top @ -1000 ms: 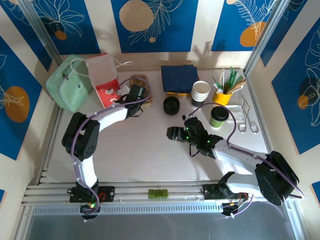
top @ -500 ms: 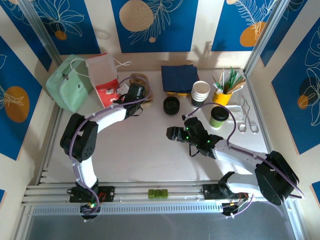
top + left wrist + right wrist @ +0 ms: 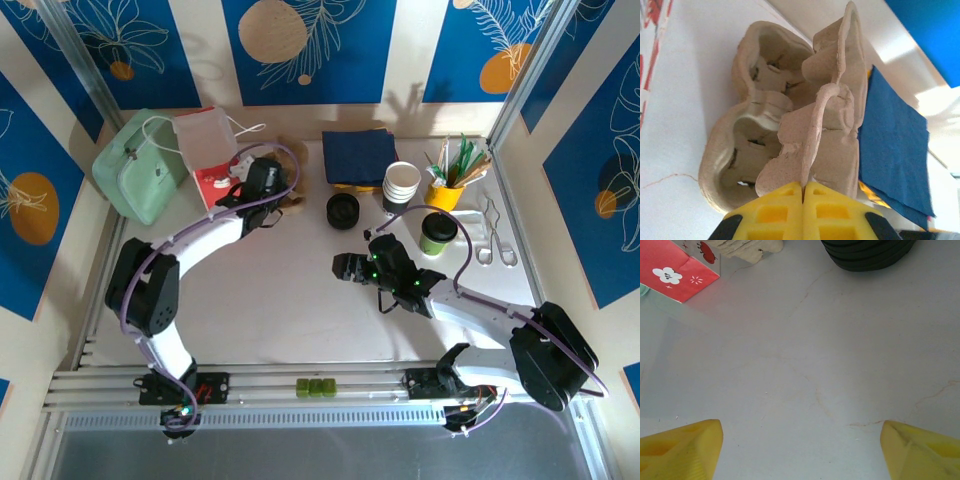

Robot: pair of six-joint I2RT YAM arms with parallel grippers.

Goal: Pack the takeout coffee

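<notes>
**Q:** Left jaws?
**A:** Mine, clenched on the outer rim of one pulp cup carrier [image 3: 765, 135], tilted up off another at the back of the worktop [image 3: 800, 365].
**Q:** Right jaws?
**A:** Released, holding nothing, low over mid-worktop.
**Q:** Coffee?
**A:** Green cup [image 3: 437, 232], lidded, upright by the white cups [image 3: 401, 186], well apart from the carriers.
**Q:** Hazard?
**A:** I judge the thin rim may tear or slip from my pinch.
</notes>
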